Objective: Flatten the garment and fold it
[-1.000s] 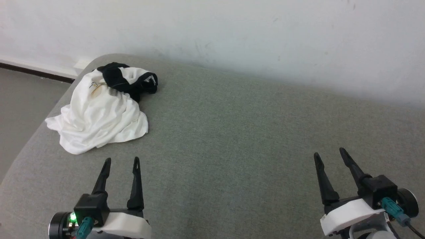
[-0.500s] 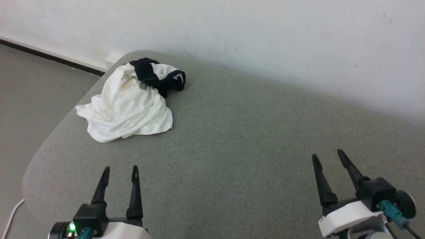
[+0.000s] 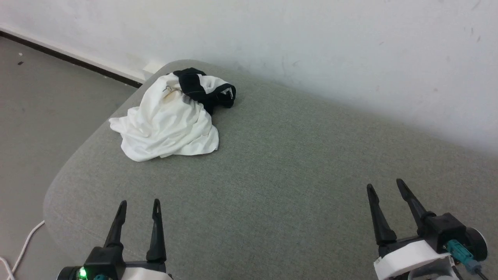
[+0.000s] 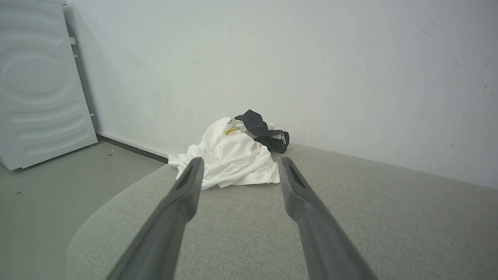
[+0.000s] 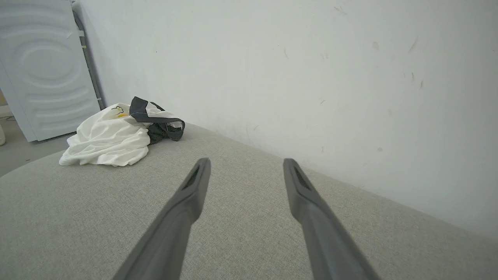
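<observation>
The garment (image 3: 167, 120) lies crumpled in a heap near the far left corner of the grey cushioned surface (image 3: 295, 163), white body in front, black sleeve and neckline bunched at the back. A bit of its print shows near the top. In the left wrist view the garment (image 4: 229, 155) sits straight ahead beyond the fingers; in the right wrist view the garment (image 5: 113, 136) is far to the left. My left gripper (image 3: 139, 203) is open at the lower left, well short of the heap. My right gripper (image 3: 384, 184) is open at the lower right, far from it.
A white wall (image 3: 311, 46) runs right behind the surface. The surface's rounded left edge drops to a grey floor (image 3: 35, 116), where a white cable (image 3: 23, 249) lies. A white appliance (image 4: 35, 85) stands by the wall to the left.
The camera has turned left, so the garment sits further right and the floor shows more. Both grippers stay open and sit a little lower in the picture.
</observation>
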